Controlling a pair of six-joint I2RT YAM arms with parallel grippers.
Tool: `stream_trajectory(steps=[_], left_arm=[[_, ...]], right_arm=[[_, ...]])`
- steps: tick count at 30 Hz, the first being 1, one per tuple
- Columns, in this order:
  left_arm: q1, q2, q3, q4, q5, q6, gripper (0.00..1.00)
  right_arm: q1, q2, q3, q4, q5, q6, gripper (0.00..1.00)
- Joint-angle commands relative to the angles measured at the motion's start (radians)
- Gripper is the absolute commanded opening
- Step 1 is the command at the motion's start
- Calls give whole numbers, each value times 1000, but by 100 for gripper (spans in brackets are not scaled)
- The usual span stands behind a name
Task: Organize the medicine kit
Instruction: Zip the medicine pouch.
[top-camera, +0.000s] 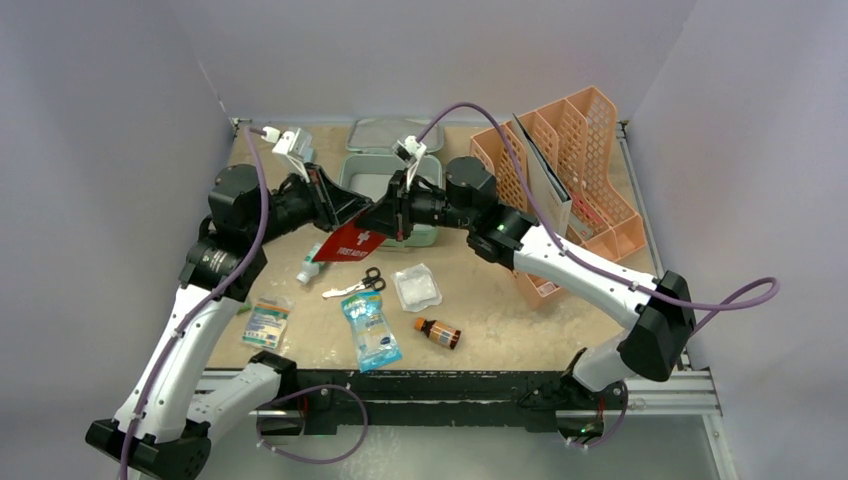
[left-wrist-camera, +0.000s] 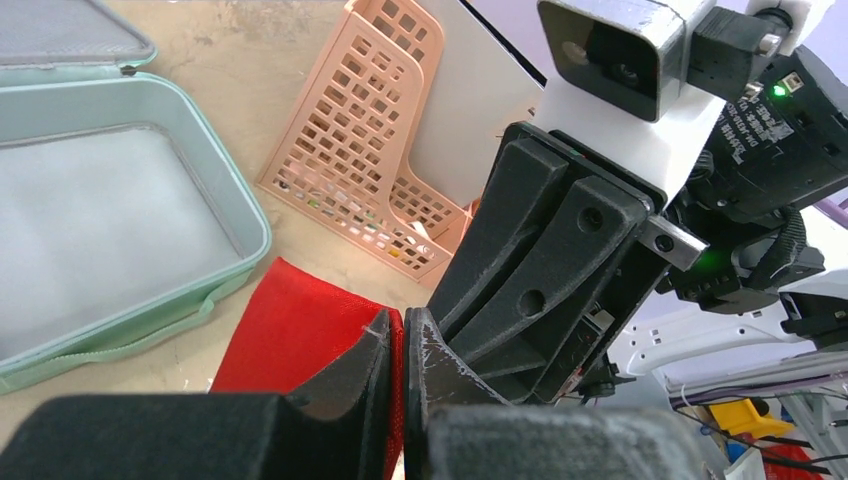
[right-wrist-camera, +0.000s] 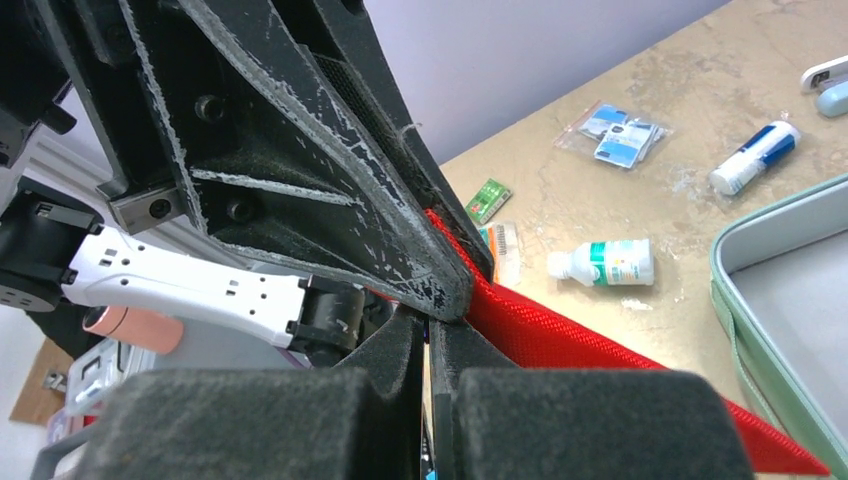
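Observation:
The medicine kit (top-camera: 372, 172) is a mint-green box standing open at the back middle, its lid (top-camera: 385, 135) behind it. Its rim shows in the left wrist view (left-wrist-camera: 255, 225) and the right wrist view (right-wrist-camera: 740, 300). My two grippers meet over the flat red first-aid pouch (top-camera: 345, 243) just in front of the box. My left gripper (top-camera: 352, 218) (left-wrist-camera: 402, 325) is shut on the pouch's edge (left-wrist-camera: 290, 330). My right gripper (top-camera: 378, 222) (right-wrist-camera: 427, 335) is closed to a thin slit at the pouch's edge (right-wrist-camera: 560, 335); the other gripper's finger hides its tips.
The peach mesh rack (top-camera: 575, 170) stands at the right. Scissors (top-camera: 358, 284), a gauze packet (top-camera: 416, 286), a brown bottle (top-camera: 438, 332), a blue packet (top-camera: 370, 330), a small packet (top-camera: 265, 322) and a white bottle (top-camera: 308, 268) lie in front.

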Motion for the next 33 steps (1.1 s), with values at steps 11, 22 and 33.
stream_trajectory(steps=[11,22,33], left_arm=[[-12,-11,222,-74,38,51,0],[-12,-18,317,-191,-100,105,0],[-12,-18,300,-112,-40,10,0]], right_arm=[[-10,14,-25,-143,129,-45,0],[-76,-40,-101,-187,177,-58,0],[-117,-82,-152,-183,167,-73,0]])
